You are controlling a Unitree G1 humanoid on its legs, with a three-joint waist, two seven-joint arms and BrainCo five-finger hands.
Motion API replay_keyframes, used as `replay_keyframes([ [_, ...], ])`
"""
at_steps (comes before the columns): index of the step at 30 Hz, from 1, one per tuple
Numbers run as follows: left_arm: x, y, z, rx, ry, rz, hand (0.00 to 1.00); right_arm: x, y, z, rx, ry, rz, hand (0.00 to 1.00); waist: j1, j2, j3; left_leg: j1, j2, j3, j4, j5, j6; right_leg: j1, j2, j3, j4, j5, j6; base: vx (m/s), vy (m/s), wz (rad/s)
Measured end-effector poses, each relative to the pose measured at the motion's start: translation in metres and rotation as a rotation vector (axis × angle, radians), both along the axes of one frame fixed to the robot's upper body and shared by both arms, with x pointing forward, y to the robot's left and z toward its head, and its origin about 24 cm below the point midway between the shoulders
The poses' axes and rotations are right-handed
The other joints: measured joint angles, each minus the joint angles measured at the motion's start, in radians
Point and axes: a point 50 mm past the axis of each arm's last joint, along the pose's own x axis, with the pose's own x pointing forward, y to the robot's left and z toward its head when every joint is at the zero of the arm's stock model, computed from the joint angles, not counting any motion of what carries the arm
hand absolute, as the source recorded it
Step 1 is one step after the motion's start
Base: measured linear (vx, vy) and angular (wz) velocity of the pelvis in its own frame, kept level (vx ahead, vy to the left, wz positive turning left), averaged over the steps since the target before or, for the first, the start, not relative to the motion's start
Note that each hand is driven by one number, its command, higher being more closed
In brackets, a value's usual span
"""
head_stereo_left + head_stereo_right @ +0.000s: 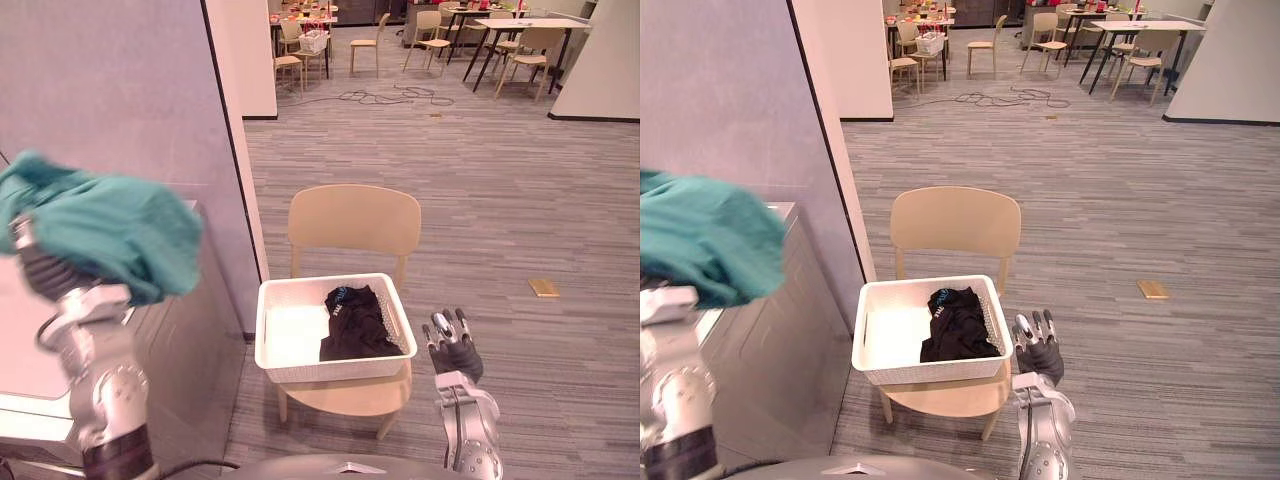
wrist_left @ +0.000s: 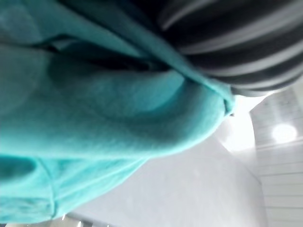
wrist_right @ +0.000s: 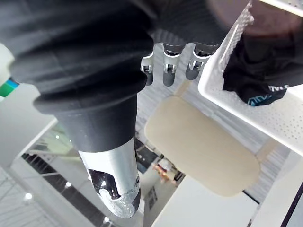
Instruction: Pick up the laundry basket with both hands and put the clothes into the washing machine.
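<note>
Left hand (image 2: 236, 47) is holding a teal garment (image 1: 100, 235) at mid left, by the washing machine (image 1: 190, 345). Right hand (image 1: 456, 345) is hanging open at lower right, beside the laundry basket (image 1: 330, 367) holding a black garment (image 1: 355, 322) on the chair (image 1: 355, 220).

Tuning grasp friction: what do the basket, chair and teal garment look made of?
Basket: likely white plastic, matte, perforated walls, stiff rim.
Chair: light wood or plywood by look, smooth satin finish; possibly laminate.
Teal garment: soft knit or fleece-like fabric, matte, drapes in folds.
</note>
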Motion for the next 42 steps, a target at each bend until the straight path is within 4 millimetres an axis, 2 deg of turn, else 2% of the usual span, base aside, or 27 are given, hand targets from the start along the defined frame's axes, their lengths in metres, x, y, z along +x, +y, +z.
replay_keyframes([
  [1, -0.02, 0.012, -0.008, -0.008, 0.03, 0.083, 1.0, -0.009, -0.001, -0.005, 0.01, 0.025, -0.022, 0.0, 0.008, 0.0, 0.001, 0.001, 0.0, -0.001, 0.0, -0.001, 0.002, 0.004, 0.0, -0.002, 0.0, -0.002, -0.001, 0.05, -0.002, 0.02],
  [3, -0.036, 0.021, -0.014, -0.012, 0.067, 0.148, 1.0, -0.019, -0.003, -0.01, 0.02, 0.052, -0.05, 0.0, 0.019, 0.001, 0.003, 0.002, 0.001, -0.002, 0.0, -0.007, -0.001, 0.012, -0.001, -0.006, 0.002, -0.008, -0.001, 0.02, 0.002, 0.04],
  [4, -0.052, 0.027, -0.017, -0.006, 0.097, 0.201, 1.0, -0.024, -0.004, -0.012, 0.025, 0.071, -0.062, 0.0, 0.022, 0.002, 0.003, 0.006, 0.001, -0.002, 0.0, -0.011, 0.0, 0.017, -0.002, -0.008, 0.005, -0.014, -0.001, 0.01, 0.006, 0.08],
  [5, -0.066, 0.031, -0.018, 0.003, 0.112, 0.249, 1.0, -0.029, -0.006, -0.015, 0.028, 0.085, -0.076, 0.0, 0.023, 0.001, 0.005, 0.008, 0.002, -0.004, 0.0, -0.019, 0.005, 0.023, -0.003, -0.016, 0.006, -0.018, 0.0, 0.03, 0.006, 0.12],
  [9, -0.098, 0.035, -0.019, 0.017, 0.14, 0.367, 1.0, -0.048, -0.018, -0.022, 0.018, 0.137, -0.154, 0.0, 0.033, -0.008, 0.004, 0.008, 0.004, -0.012, 0.001, -0.022, 0.003, 0.027, -0.007, -0.039, 0.025, -0.04, 0.001, 0.03, -0.002, 0.16],
  [13, -0.117, 0.036, -0.033, -0.044, 0.201, 0.437, 1.0, -0.074, -0.022, -0.053, 0.059, 0.293, -0.217, 0.0, 0.045, -0.013, 0.0, 0.01, 0.008, -0.025, 0.006, -0.026, 0.0, 0.03, -0.01, -0.061, 0.048, -0.063, 0.003, 0.05, -0.013, 0.13],
  [15, -0.123, 0.039, -0.043, -0.083, 0.233, 0.456, 1.0, -0.091, -0.013, -0.083, 0.13, 0.435, -0.219, 0.0, 0.053, -0.016, 0.0, 0.007, 0.013, -0.031, 0.024, -0.036, -0.005, 0.033, -0.011, -0.078, 0.067, -0.077, 0.003, 0.06, -0.025, 0.08],
  [16, -0.125, 0.04, -0.046, -0.098, 0.235, 0.463, 1.0, -0.096, -0.009, -0.091, 0.151, 0.478, -0.214, 0.0, 0.055, -0.018, 0.002, 0.005, 0.016, -0.034, 0.041, -0.042, -0.005, 0.039, -0.011, -0.081, 0.071, -0.078, 0.005, 0.06, -0.027, 0.1],
  [18, -0.132, 0.043, -0.058, -0.147, 0.267, 0.488, 1.0, -0.115, 0.007, -0.115, 0.205, 0.635, -0.172, 0.0, 0.061, -0.028, 0.007, -0.005, 0.029, -0.055, 0.131, -0.099, -0.013, 0.079, -0.006, -0.094, 0.082, -0.099, 0.003, 0.05, -0.037, 0.14],
  [20, -0.135, 0.043, -0.067, -0.192, 0.282, 0.489, 1.0, -0.123, 0.02, -0.127, 0.234, 0.715, -0.12, 0.0, 0.068, -0.031, 0.011, -0.046, 0.041, -0.086, 0.22, -0.141, -0.019, 0.09, 0.001, -0.118, 0.1, -0.119, -0.001, 0.02, -0.051, 0.42],
  [22, -0.135, 0.041, -0.072, -0.212, 0.293, 0.48, 1.0, -0.12, 0.02, -0.131, 0.202, 0.748, -0.077, 0.0, 0.071, -0.033, 0.013, -0.098, 0.045, -0.129, 0.268, -0.153, -0.021, 0.082, 0.003, -0.162, 0.122, -0.132, 0.0, -0.01, -0.054, 0.71],
  [24, -0.13, 0.037, -0.078, -0.236, 0.305, 0.447, 1.0, -0.109, 0.022, -0.135, 0.171, 0.763, -0.022, 0.0, 0.086, -0.029, 0.021, -0.144, 0.034, -0.185, 0.272, -0.133, -0.025, 0.061, -0.003, -0.215, 0.152, -0.149, -0.005, -0.05, -0.05, 0.88],
  [26, -0.115, 0.028, -0.084, -0.262, 0.315, 0.369, 1.0, -0.091, 0.023, -0.136, 0.139, 0.751, 0.012, 0.0, 0.092, -0.036, 0.072, -0.18, 0.001, -0.28, 0.229, -0.081, -0.018, 0.047, -0.04, -0.313, 0.22, -0.187, -0.004, -0.1, -0.039, 1.24],
  [27, -0.112, 0.025, -0.085, -0.269, 0.319, 0.348, 1.0, -0.086, 0.024, -0.135, 0.129, 0.747, 0.02, 0.0, 0.096, -0.037, 0.082, -0.191, -0.005, -0.292, 0.22, -0.071, -0.013, 0.036, -0.055, -0.334, 0.242, -0.201, -0.004, -0.11, -0.026, 1.24],
  [28, -0.106, 0.02, -0.091, -0.294, 0.33, 0.312, 1.0, -0.077, 0.023, -0.133, 0.108, 0.734, 0.027, 0.0, 0.101, -0.033, 0.091, -0.224, -0.003, -0.266, 0.217, -0.075, 0.028, 0.022, -0.074, -0.387, 0.286, -0.212, -0.007, -0.07, -0.025, 1.12],
  [29, -0.101, 0.016, -0.098, -0.314, 0.347, 0.282, 1.0, -0.072, 0.023, -0.132, 0.099, 0.733, 0.026, 0.0, 0.1, -0.038, 0.094, -0.235, 0.01, -0.208, 0.205, -0.082, 0.091, 0.026, -0.091, -0.421, 0.285, -0.209, -0.01, -0.08, 0.022, 1.23],
  [30, -0.095, 0.012, -0.105, -0.332, 0.363, 0.245, 1.0, -0.069, 0.025, -0.134, 0.104, 0.739, 0.029, 0.0, 0.099, -0.066, 0.101, -0.241, 0.019, -0.143, 0.226, -0.094, 0.108, 0.03, -0.117, -0.456, 0.276, -0.207, -0.01, -0.04, 0.064, 1.15],
  [32, -0.08, -0.006, -0.121, -0.388, 0.413, 0.141, 1.0, -0.059, 0.02, -0.131, 0.085, 0.714, 0.009, 0.0, 0.098, -0.043, 0.128, -0.297, 0.118, 0.012, 0.48, -0.144, 0.092, 0.066, -0.166, -0.542, 0.301, -0.201, 0.001, -0.03, 0.145, 1.05],
  [34, -0.074, -0.014, -0.125, -0.397, 0.421, 0.093, 1.0, -0.063, 0.019, -0.132, 0.086, 0.728, -0.01, 0.0, 0.09, -0.042, 0.127, -0.282, 0.212, 0.084, 0.571, -0.163, 0.083, 0.101, -0.198, -0.581, 0.318, -0.192, 0.014, -0.01, 0.204, 0.69],
  [35, -0.068, -0.019, -0.125, -0.398, 0.418, 0.055, 1.0, -0.067, 0.017, -0.132, 0.089, 0.739, -0.03, 0.0, 0.082, -0.041, 0.127, -0.251, 0.305, 0.125, 0.611, -0.167, 0.083, 0.131, -0.215, -0.603, 0.327, -0.183, 0.027, 0.07, 0.324, 0.66],
  [36, -0.062, -0.024, -0.125, -0.4, 0.416, 0.021, 1.0, -0.074, 0.012, -0.133, 0.098, 0.746, -0.075, 0.0, 0.077, -0.033, 0.122, -0.221, 0.378, 0.143, 0.585, -0.14, 0.072, 0.139, -0.232, -0.606, 0.342, -0.17, 0.048, 0.11, 0.416, 0.59],
  [37, -0.06, -0.027, -0.125, -0.401, 0.415, 0.006, 1.0, -0.076, 0.008, -0.132, 0.105, 0.743, -0.1, 0.0, 0.077, -0.024, 0.118, -0.203, 0.398, 0.135, 0.535, -0.095, 0.071, 0.134, -0.238, -0.606, 0.354, -0.161, 0.064, 0.13, 0.455, 0.46],
  [38, -0.054, -0.029, -0.125, -0.401, 0.414, -0.011, 1.0, -0.081, 0.001, -0.133, 0.121, 0.752, -0.153, 0.0, 0.071, -0.016, 0.108, -0.18, 0.354, 0.088, 0.491, -0.159, -0.089, 0.129, -0.268, -0.604, 0.358, -0.128, 0.083, 0.12, 0.536, 0.51],
  [39, -0.046, -0.028, -0.122, -0.393, 0.395, -0.025, 1.0, -0.084, 0.0, -0.134, 0.145, 0.751, -0.196, 0.0, 0.059, -0.024, 0.107, -0.221, 0.323, 0.058, 0.509, -0.195, -0.156, 0.117, -0.287, -0.603, 0.34, -0.071, 0.055, 0.11, 0.558, 0.49],
  [40, -0.043, -0.028, -0.12, -0.388, 0.385, -0.028, 1.0, -0.084, 0.0, -0.135, 0.158, 0.753, -0.204, 0.0, 0.059, -0.028, 0.109, -0.232, 0.312, 0.056, 0.516, -0.209, -0.162, 0.107, -0.297, -0.6, 0.336, -0.035, 0.037, 0.1, 0.539, 0.41],
  [41, -0.038, -0.026, -0.119, -0.386, 0.372, -0.029, 1.0, -0.083, 0.002, -0.137, 0.179, 0.762, -0.21, 0.0, 0.061, -0.047, 0.112, -0.233, 0.294, 0.057, 0.517, -0.22, -0.152, 0.098, -0.31, -0.583, 0.335, 0.051, 0.014, 0.1, 0.46, 0.15],
  [42, -0.035, -0.025, -0.12, -0.39, 0.371, -0.03, 1.0, -0.085, 0.001, -0.138, 0.191, 0.768, -0.226, 0.0, 0.065, -0.048, 0.116, -0.203, 0.287, 0.058, 0.503, -0.227, -0.141, 0.097, -0.316, -0.56, 0.354, 0.086, 0.028, 0.11, 0.405, 0.05],
])
